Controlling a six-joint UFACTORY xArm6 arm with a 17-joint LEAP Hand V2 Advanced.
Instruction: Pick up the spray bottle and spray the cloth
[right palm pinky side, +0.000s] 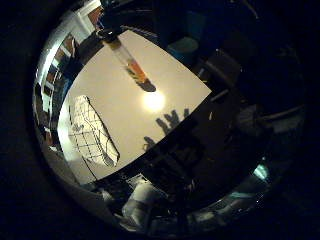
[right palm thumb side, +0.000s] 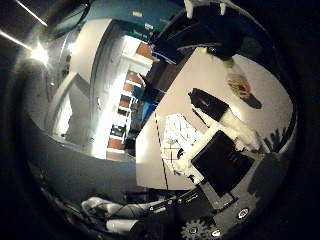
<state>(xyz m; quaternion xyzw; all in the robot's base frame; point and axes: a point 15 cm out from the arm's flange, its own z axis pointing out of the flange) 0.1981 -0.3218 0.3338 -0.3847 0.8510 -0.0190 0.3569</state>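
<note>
The spray bottle (right palm pinky side: 131, 64) is clear with a yellow and orange label and a dark spray head. It stands upright on the pale table (right palm pinky side: 120, 100), with its shadow at its base. The cloth (right palm pinky side: 92, 131) is white with dark grid lines and lies crumpled on the same table, well apart from the bottle. My right hand (right palm thumb side: 220, 150) hovers above the table between the two. Its black and white fingers reach out straight over the cloth's edge, open, with nothing held. The shadow of spread fingers falls on the table beside the bottle's shadow.
The table's edge (right palm pinky side: 165, 142) runs close past the finger shadow, with dark clutter on the floor beyond it. White shelving (right palm thumb side: 125, 100) and a blue box (right palm thumb side: 150, 107) stand past the table's far side.
</note>
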